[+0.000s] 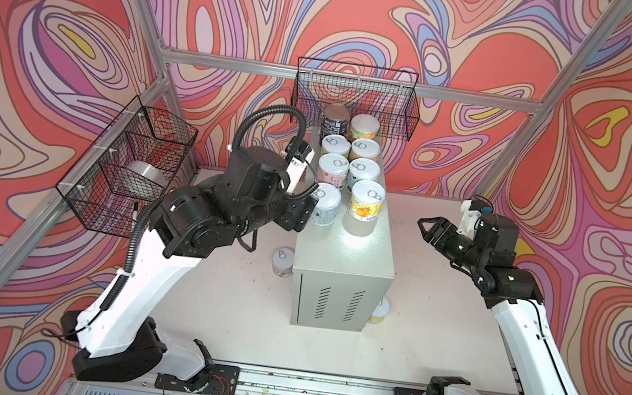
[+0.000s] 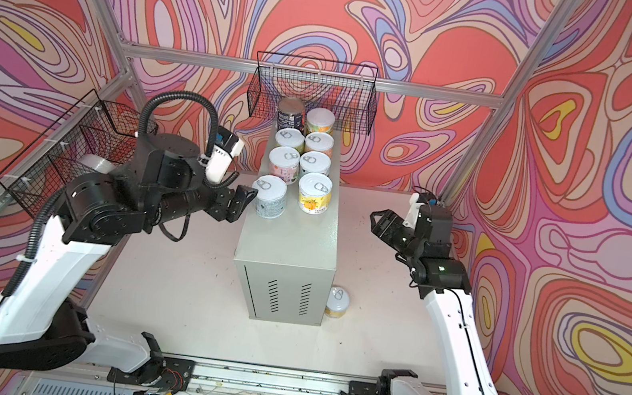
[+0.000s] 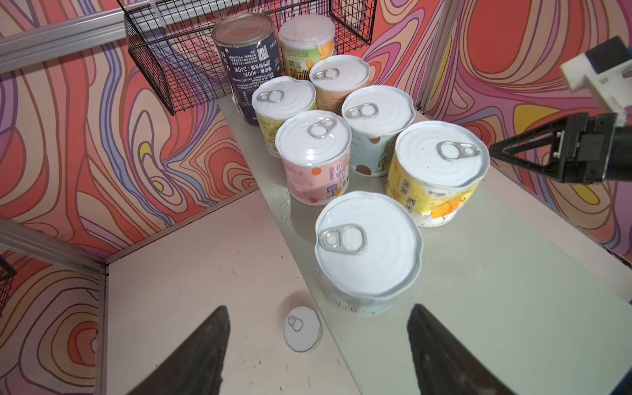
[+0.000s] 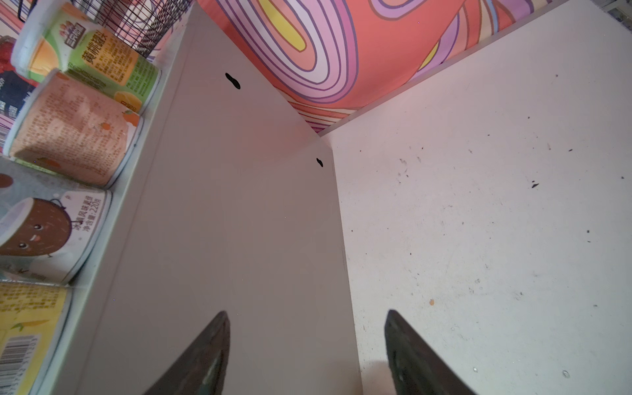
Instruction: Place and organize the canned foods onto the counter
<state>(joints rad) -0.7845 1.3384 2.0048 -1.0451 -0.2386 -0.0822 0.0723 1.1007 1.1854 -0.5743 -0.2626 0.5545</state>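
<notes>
Top view | counter (image 1: 343, 261): eight cans (image 1: 366, 200) | tabletop (image 1: 232, 300): two | left tool (image 3: 318, 309), right tool (image 1: 426, 230) released

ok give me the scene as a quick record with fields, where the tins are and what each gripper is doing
counter: tall light-grey metal cabinet
on counter: eight upright short cylindrical tins, two columns; dark navy tin at back
on white tabletop: left tin and right tin, either side of cabinet
left gripper: open, empty, by pale blue-green tin
right gripper: open, empty, beside cabinet's side
extra: silver tape roll in black wire basket
</notes>
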